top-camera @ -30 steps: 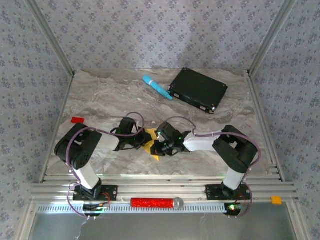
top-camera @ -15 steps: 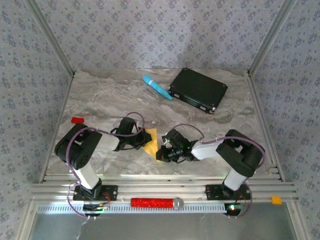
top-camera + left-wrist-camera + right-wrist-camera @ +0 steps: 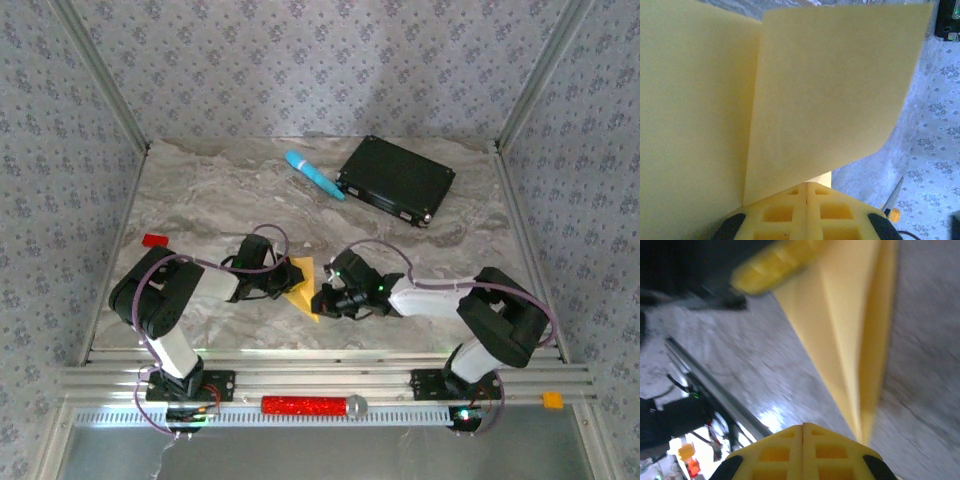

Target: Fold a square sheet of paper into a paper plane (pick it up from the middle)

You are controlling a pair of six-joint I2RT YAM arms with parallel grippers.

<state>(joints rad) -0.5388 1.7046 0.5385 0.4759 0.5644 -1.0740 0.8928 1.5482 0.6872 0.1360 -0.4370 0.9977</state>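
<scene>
Tabletop [image 3: 200, 200] of grey marbled surface under everything. Toward its far right, flat black rectangular box [image 3: 396, 180], lying askew. Black-and-white left arm [image 3: 165, 300] and right arm [image 3: 490, 310], both bent inward toward the near middle. Left jaws pressed fully together on one edge of the yellow-orange square sheet of paper [image 3: 301, 282], already folded to a pointed shape. In the left wrist view, sheet [image 3: 830, 100] rising out of the closed yellow pads as two overlapping layers. Right jaws fully closed as well, with nothing seen between them. In the right wrist view, sharp tip of the sheet [image 3: 855, 365] ending just beside the fingertips, contact impossible to tell. Sheet between the two wrists, over the near-middle tabletop. Just left of the box, light-blue plastic cylinder [image 3: 314, 175]. Near the left edge, small red block [image 3: 154, 240], well apart from the rest.
</scene>
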